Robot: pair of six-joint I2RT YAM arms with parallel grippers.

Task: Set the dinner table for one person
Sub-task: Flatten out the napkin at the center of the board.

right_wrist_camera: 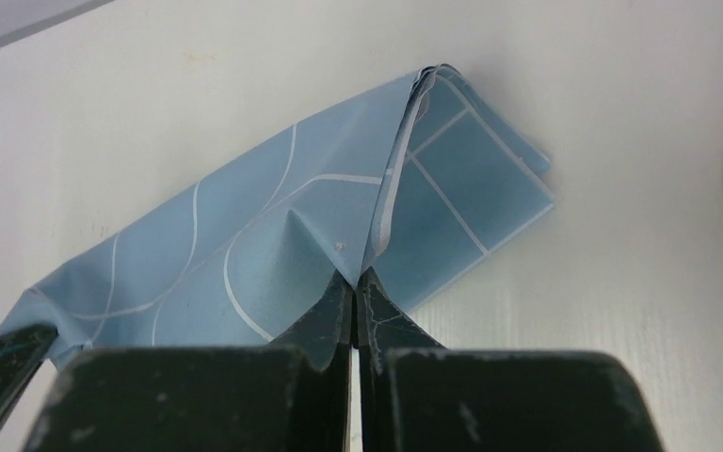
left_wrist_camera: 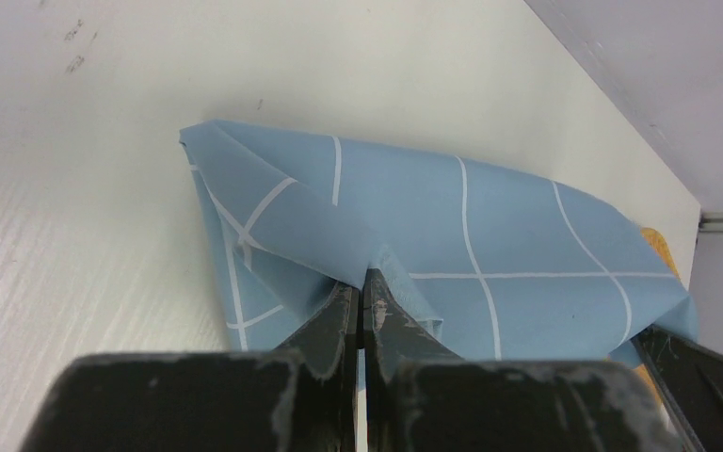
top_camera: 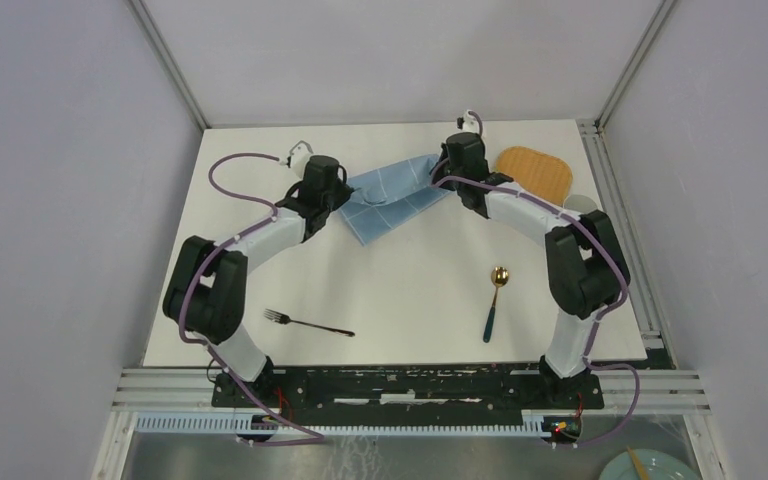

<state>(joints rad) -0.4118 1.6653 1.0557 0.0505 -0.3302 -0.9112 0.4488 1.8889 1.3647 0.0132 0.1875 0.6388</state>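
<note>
The counter point(top_camera: 410, 285) lies flat beneath both arms, at its far half. The left end effector point(left_wrist_camera: 361, 287) is pressed together, pinching one end of the cloth point(left_wrist_camera: 508, 226). The right end effector point(right_wrist_camera: 353, 282) pinches the other end, and the fabric tents up at each pinch.

A blue checked cloth point(top_camera: 390, 200) sits near a wooden board point(top_camera: 537, 172). A fork point(top_camera: 308, 323) and a spoon point(top_camera: 495, 300) lie well apart.

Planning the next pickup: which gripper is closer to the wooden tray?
Right. The right gripper pinches the blue cloth right beside the wooden tray; the left gripper grips the cloth's opposite end, farther from the tray.
</note>
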